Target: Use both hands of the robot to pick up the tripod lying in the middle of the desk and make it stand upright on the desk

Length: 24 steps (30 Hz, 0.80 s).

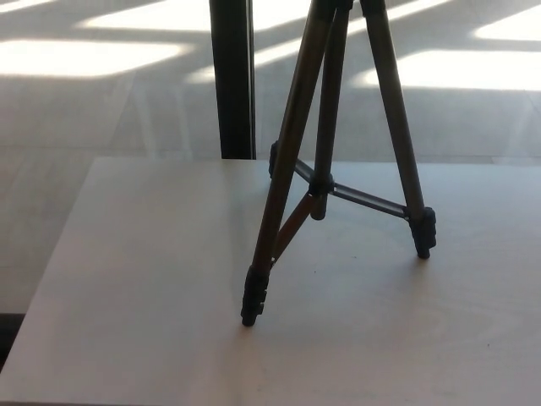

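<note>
The tripod (292, 161) stands upright on the pale desk (144, 279) in the head view. Its three brown legs are spread, with black feet resting on the desktop at the front, the right and the back. Thin braces join the legs to a central column. The tripod's top runs out of the picture's upper edge. Neither of my hands shows anywhere in the picture.
A dark vertical post (232, 76) rises behind the desk's far edge, just left of the tripod. Beyond it lies a pale floor with bright patches of sunlight (84, 55). The desk's left edge runs diagonally toward the lower left corner.
</note>
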Motion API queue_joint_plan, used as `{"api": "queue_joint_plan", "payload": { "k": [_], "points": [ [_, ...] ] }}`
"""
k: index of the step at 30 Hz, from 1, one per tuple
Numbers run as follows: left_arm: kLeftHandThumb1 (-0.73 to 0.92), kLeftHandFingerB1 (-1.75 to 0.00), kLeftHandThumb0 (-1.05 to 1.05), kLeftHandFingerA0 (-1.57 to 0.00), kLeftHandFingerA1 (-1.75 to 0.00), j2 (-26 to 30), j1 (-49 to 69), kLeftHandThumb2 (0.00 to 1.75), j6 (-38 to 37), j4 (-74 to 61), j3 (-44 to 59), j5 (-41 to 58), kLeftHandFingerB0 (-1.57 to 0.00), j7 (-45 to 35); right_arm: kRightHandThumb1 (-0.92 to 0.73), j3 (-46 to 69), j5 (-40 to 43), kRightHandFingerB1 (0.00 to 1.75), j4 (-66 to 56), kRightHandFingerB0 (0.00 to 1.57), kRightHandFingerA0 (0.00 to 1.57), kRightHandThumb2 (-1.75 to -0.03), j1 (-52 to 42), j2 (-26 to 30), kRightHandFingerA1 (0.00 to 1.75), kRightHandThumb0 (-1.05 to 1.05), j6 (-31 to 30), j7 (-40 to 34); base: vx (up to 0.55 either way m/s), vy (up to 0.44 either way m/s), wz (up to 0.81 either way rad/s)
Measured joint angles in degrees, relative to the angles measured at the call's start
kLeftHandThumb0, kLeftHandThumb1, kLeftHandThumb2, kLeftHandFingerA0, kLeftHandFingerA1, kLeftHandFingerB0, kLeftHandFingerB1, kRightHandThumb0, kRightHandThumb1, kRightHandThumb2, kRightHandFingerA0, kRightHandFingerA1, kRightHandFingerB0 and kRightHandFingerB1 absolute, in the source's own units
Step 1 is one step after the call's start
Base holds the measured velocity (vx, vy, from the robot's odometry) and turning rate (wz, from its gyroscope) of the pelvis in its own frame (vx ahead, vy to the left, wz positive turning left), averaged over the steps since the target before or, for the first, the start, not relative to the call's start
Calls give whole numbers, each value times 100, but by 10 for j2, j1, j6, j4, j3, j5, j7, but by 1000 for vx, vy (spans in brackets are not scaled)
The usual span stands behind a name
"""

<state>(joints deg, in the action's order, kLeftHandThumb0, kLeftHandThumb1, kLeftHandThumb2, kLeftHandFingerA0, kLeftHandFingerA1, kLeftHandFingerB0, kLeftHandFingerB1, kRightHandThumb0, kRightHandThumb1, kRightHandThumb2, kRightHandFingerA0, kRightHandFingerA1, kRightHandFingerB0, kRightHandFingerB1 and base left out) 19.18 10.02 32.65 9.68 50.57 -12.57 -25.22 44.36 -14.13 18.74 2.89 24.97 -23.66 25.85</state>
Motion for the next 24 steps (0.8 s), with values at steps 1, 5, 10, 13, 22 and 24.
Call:
{"api": "queue_joint_plan", "payload": {
  "k": [1,5,10,13,22,24],
  "points": [
    [84,-72,-79,0,-75,-1,1,66,0,5,5,2,0,1,-72,7,2,10,4,6,0,-101,-3,-4,14,-91,1,-3,0,0,0],
    [56,-62,-85,-1,-72,-18,8,101,0,42,53,25,-1,9,-69,71,24,23,39,6,2,-107,-23,-39,28,-81,16,-34,0,0,0],
    [81,-64,-82,0,-104,-38,14,64,-4,80,101,52,0,21,-80,135,48,6,81,1,0,-110,-45,-82,17,-91,37,-76,0,0,0],
    [82,-75,-81,-3,-109,-45,17,63,-7,98,121,66,0,28,-83,162,59,0,96,0,0,-108,-54,-102,14,-95,47,-98,0,0,0],
    [77,-81,-81,-29,-95,-58,14,62,-20,155,176,116,-24,59,-73,228,107,32,180,7,0,-105,-62,-125,31,-79,101,-170,0,0,0],
    [77,-79,-82,-31,-96,-58,12,62,-24,164,176,124,-31,64,-80,221,111,29,190,14,0,-65,-68,-126,33,-70,115,-176,0,0,0]
  ]
}}
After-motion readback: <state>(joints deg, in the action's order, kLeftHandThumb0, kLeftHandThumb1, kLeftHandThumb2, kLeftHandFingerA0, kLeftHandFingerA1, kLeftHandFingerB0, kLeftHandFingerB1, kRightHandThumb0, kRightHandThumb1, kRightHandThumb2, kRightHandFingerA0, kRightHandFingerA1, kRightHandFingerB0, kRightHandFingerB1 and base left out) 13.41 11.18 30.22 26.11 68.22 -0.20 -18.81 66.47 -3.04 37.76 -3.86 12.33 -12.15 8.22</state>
